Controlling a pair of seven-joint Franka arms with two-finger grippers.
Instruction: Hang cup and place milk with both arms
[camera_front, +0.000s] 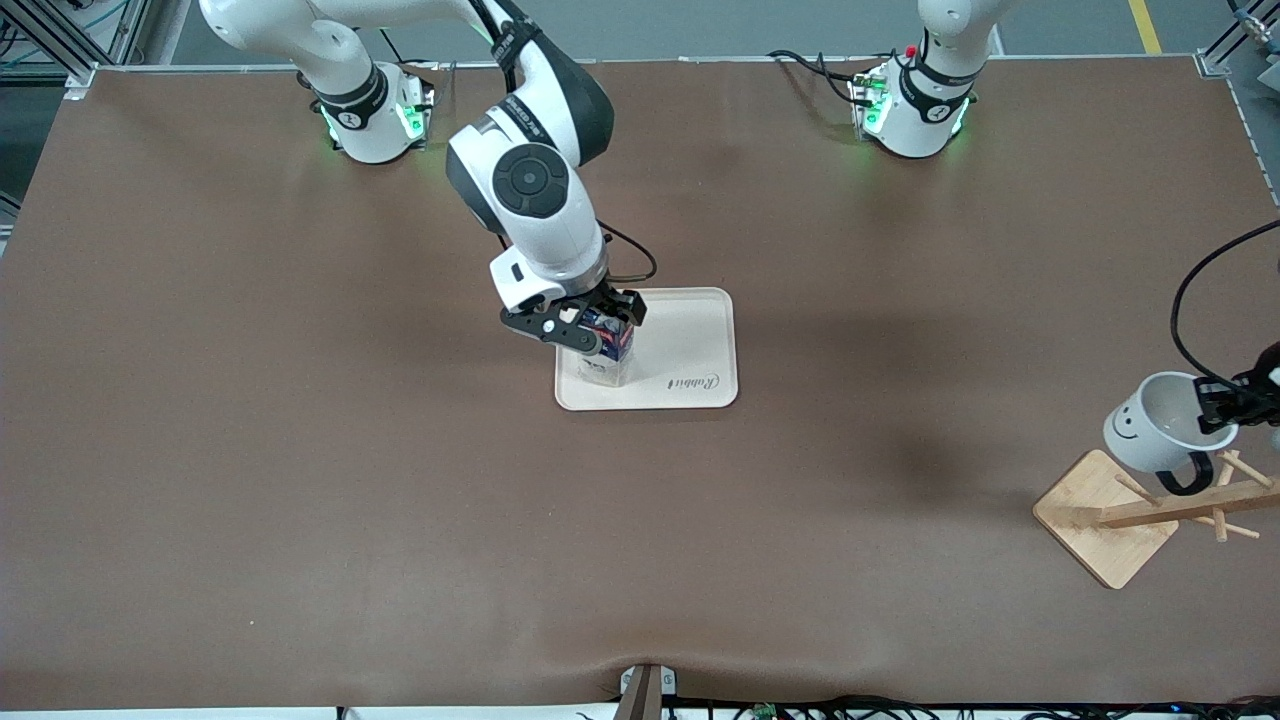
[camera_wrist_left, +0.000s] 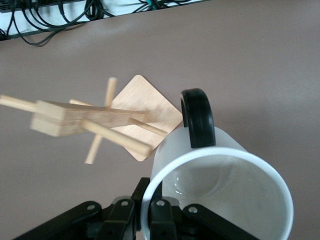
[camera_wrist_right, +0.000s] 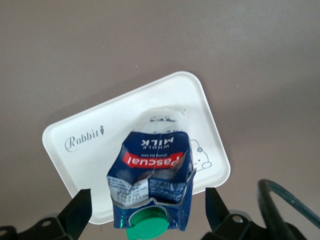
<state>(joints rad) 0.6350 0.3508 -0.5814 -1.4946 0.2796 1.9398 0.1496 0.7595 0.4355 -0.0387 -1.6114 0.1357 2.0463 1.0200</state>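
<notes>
Upright, milk (camera_wrist_right: 152, 180) stands on tray (camera_wrist_right: 85, 145).

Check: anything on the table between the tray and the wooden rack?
Nothing: in the front view, only bare brown table lies between the tray and the wooden rack.

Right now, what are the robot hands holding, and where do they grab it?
Left gripper pinches the cup by its rim. Right gripper, open, holds nothing.

White smiley cup (camera_front: 1150, 430) tilted, black handle by wooden rack peg, blue milk (camera_front: 607, 352) upright on cream tray
</notes>
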